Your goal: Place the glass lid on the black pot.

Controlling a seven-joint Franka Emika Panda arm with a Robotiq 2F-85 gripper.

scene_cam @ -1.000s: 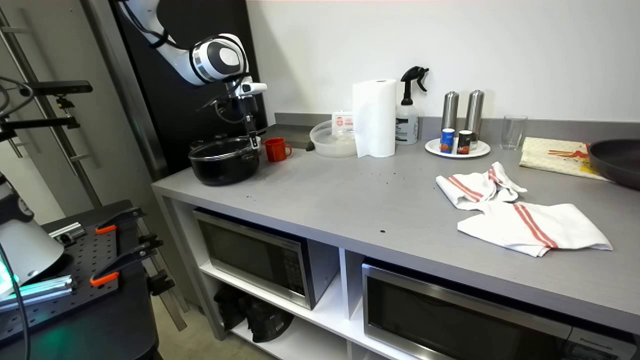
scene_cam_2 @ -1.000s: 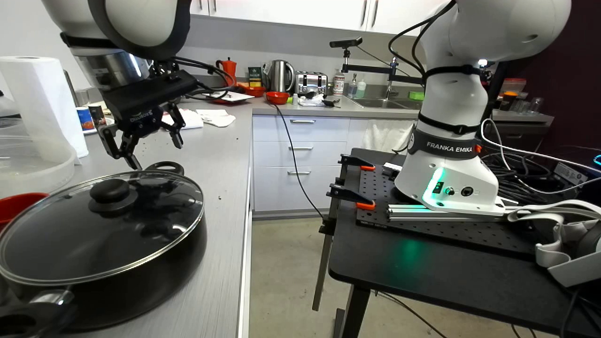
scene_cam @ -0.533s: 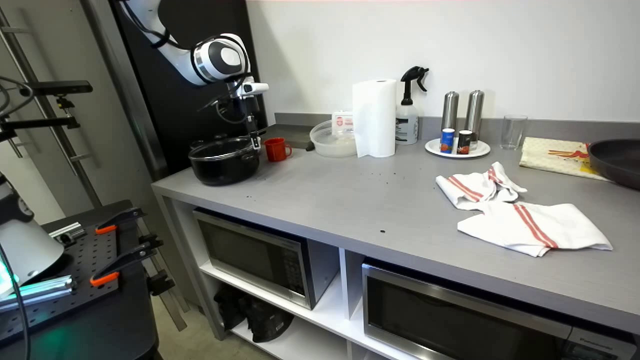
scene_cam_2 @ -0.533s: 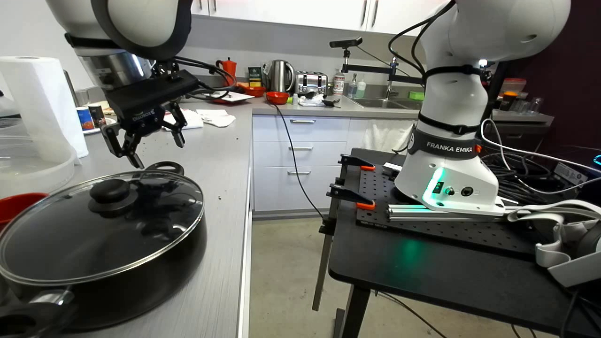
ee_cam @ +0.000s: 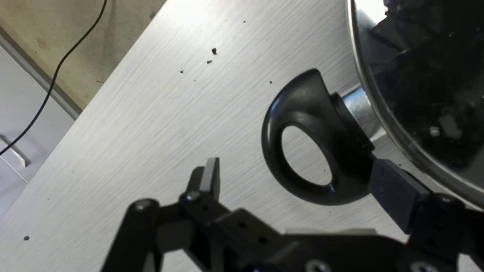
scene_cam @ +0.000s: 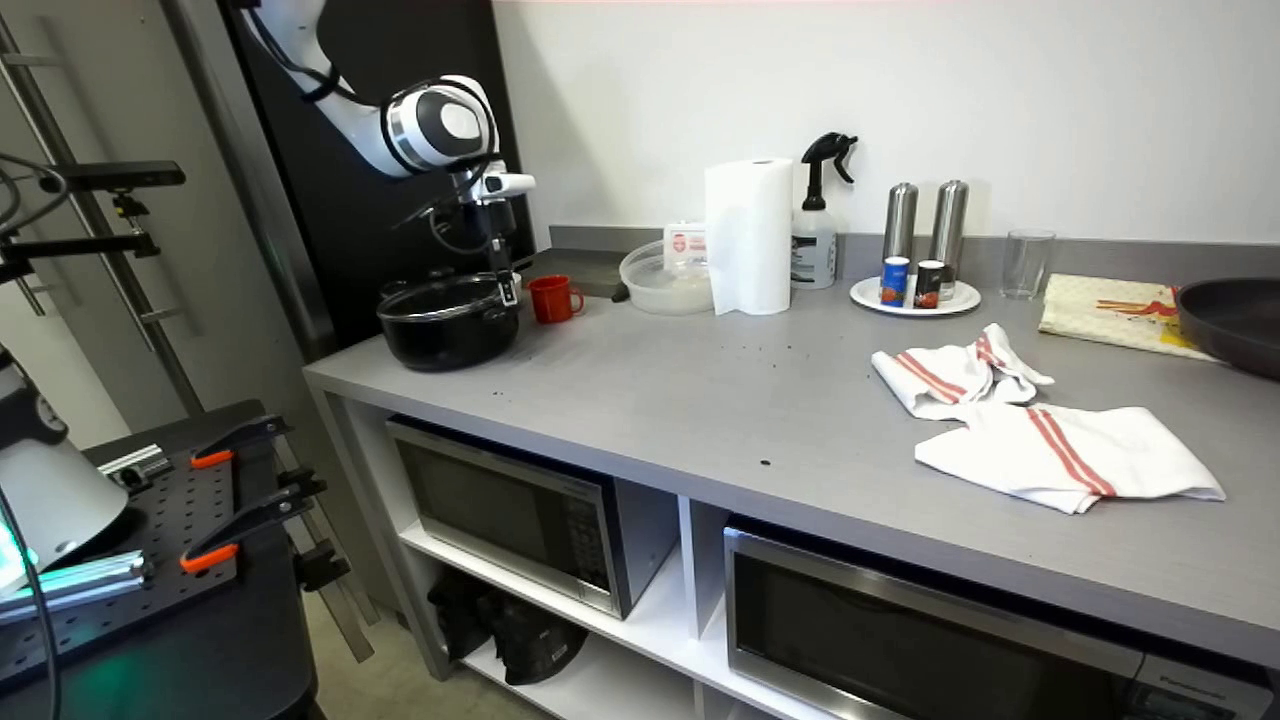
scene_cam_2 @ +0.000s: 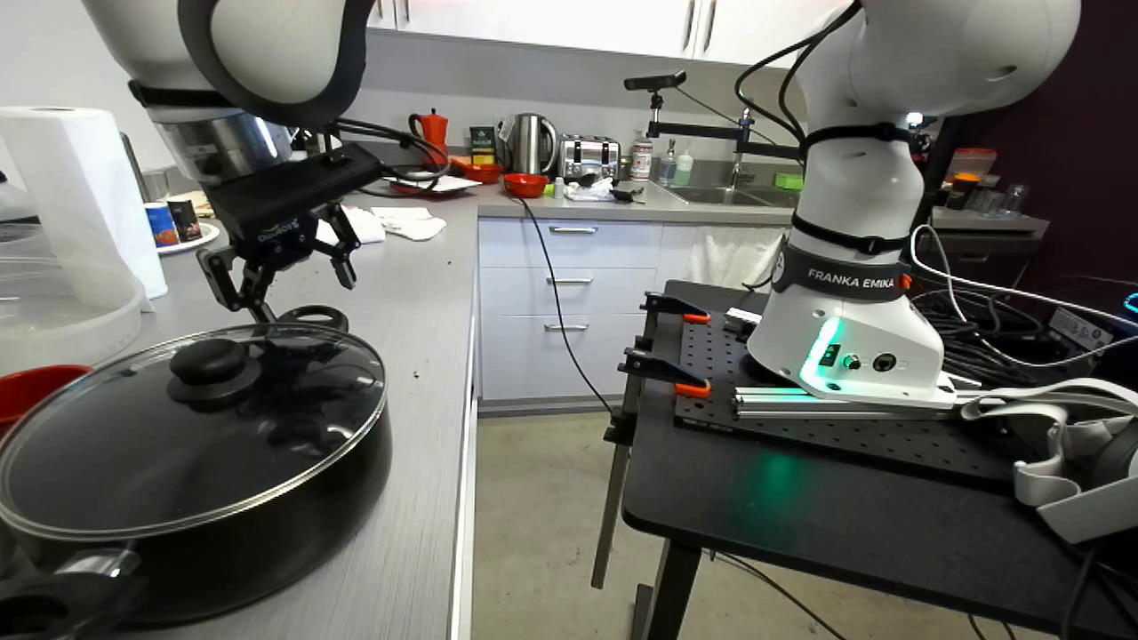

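In an exterior view FRANKA EMIKA stands in white capitals on the robot base [scene_cam_2: 849, 333], and ROBOTIQ, upside down, on the pincer [scene_cam_2: 307, 298]. Panasonic marks the right-hand microwave [scene_cam: 950, 640]; the print on the spray bottle [scene_cam: 814, 255] is too small to read.

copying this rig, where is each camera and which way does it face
Exterior view: near the black pot, facing along the counter toward the robot base; arm and gripper show.
Exterior view: before the counter, facing the wall; arm, gripper, base at left.
Wrist-mounted view: faces down at the pot handle; gripper fingers show.
Both exterior views share the pot and glass lid.
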